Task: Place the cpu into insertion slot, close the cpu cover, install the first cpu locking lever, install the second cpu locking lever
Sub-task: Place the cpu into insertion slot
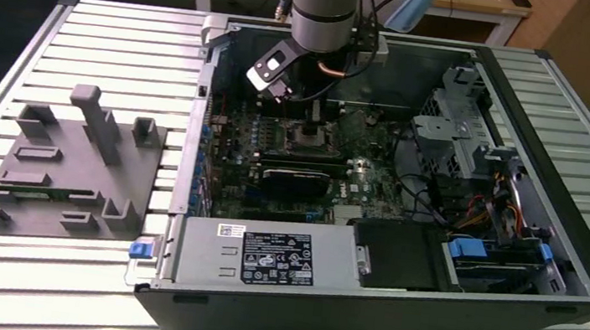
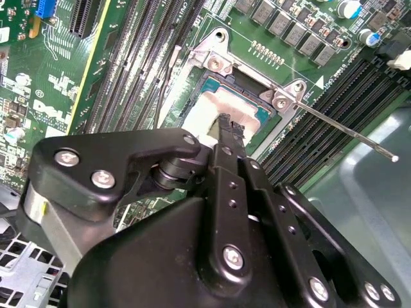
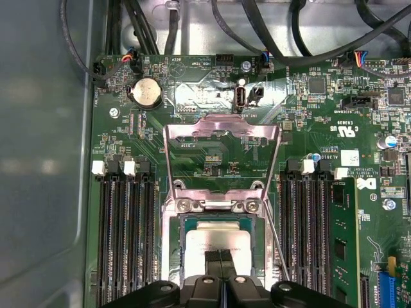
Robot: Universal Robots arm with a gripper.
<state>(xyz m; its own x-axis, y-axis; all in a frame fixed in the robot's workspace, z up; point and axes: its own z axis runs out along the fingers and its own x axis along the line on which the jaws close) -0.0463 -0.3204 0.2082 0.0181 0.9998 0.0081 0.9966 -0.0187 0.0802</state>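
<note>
First wrist view: my hand (image 3: pixel 219 256) hangs with fingers pinched together, gripping nothing, tips directly above the cpu (image 3: pixel 209 239) lying flat in the insertion slot (image 3: pixel 170 244), cpu cover (image 3: pixel 221 126) swung open alongside.

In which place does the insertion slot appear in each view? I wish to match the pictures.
Exterior view: insertion slot inside the case, beneath the arm.
Second wrist view: slot under the end effector tip, between memory slots.
First wrist view: slot beside the raised cpu cover hinge, under the same tip.
Shared landmark: the end effector tip over the slot.
</note>
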